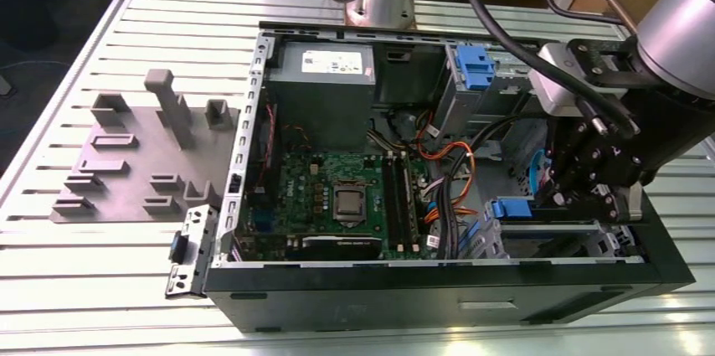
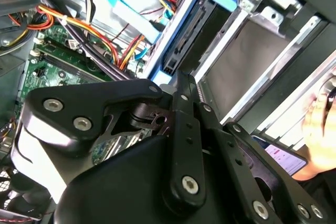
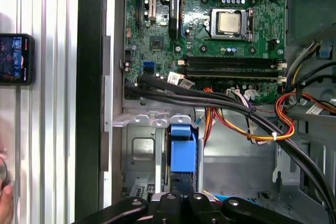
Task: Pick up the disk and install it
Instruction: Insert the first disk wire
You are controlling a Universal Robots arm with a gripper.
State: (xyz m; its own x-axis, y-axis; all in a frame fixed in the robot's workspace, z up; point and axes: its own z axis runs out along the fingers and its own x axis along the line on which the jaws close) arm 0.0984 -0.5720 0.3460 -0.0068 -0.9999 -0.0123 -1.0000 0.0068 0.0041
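**Disk seated edge-on in the drive cage, gripper directly above it**

The open computer case (image 1: 447, 163) lies on its side on the slatted metal table (image 1: 67, 255). In the exterior view the gripper (image 1: 587, 197) reaches into the case at the drive cage (image 1: 558, 243), at the exterior view's right end of the chassis.

The disk (image 3: 183, 153) stands on edge in a slot of the drive cage, directly below the jaws. Its blue carrier tab faces outward; in the second wrist view the same disk (image 2: 189, 30) shows as a dark drive body edged by the blue frame, with grey cage walls on either side. In the first wrist view the black finger linkages close in on the near end of the disk. Whether the jaws grip the carrier or merely sit over it cannot be told, as the contact point is hidden by the gripper body.

Just beyond the jaws, a bundle of black, orange and yellow cables (image 3: 236, 114) crosses between the drive cage and the motherboard (image 3: 220, 19). A second blue bracket (image 1: 474, 67) sits in the upper bay, well apart from the jaws. The grey power supply (image 1: 321, 71) occupies the far corner of the case.

A grey fixture plate (image 1: 134, 163) rests on the table outside the case. A phone (image 3: 16, 59) lies on the table beside the case wall, and part of a person's hand (image 2: 320, 129) appears near it.
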